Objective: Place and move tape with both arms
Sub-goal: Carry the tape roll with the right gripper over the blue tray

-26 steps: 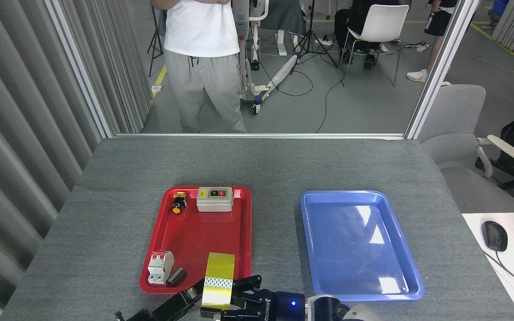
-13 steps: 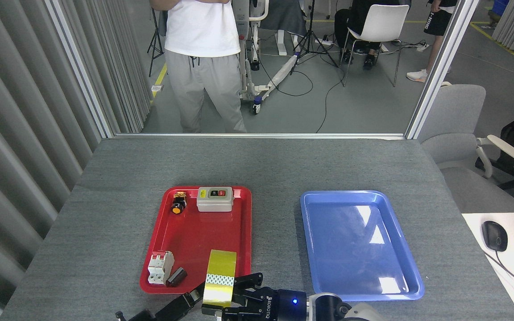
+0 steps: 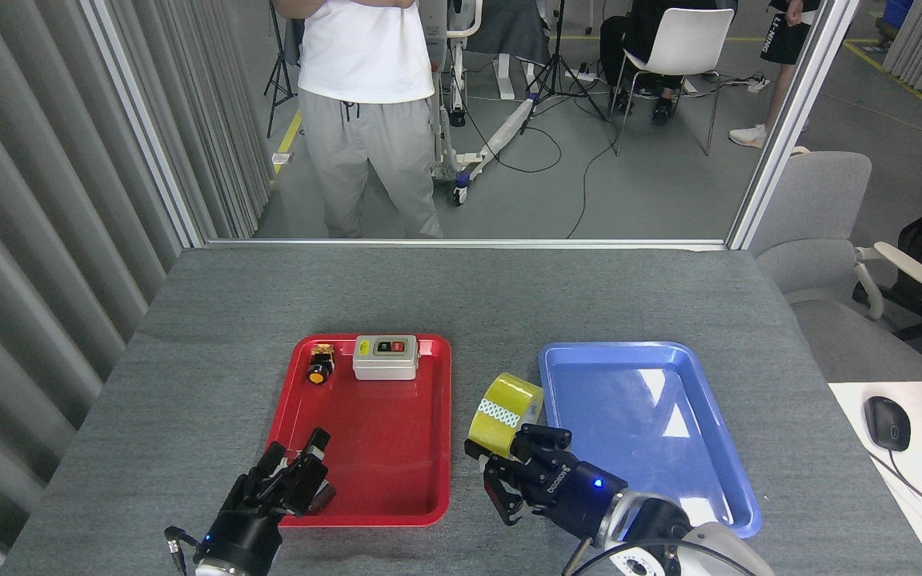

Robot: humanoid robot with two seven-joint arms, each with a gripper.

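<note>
Two grippers show now, and the change between them is a completed handover. Taking the red tray [image 3: 365, 432] as the landmark and going left to right: the left gripper [image 3: 293, 480] sits over the tray's near-left corner, its black fingers spread fully open with nothing held between them. A second ago it lay low at the frame's bottom edge beside the roll; it has since drawn away to the left and covers the white breaker and small dark part that showed there earlier. At the tray's far end the orange push button [image 3: 318, 373] and grey switch box [image 3: 385, 357] have not moved.

Just right of the tray, in the gap before the blue tray [image 3: 717, 416], the tape [image 3: 505, 410] is held tilted above the table by the right gripper [image 3: 519, 452], whose fingers grasp its lower edge. Half a second ago the roll stood upright at the red tray's near edge between both grippers; now it hangs close to the blue tray's left rim. I judge the placing into the blue tray is next.
</note>
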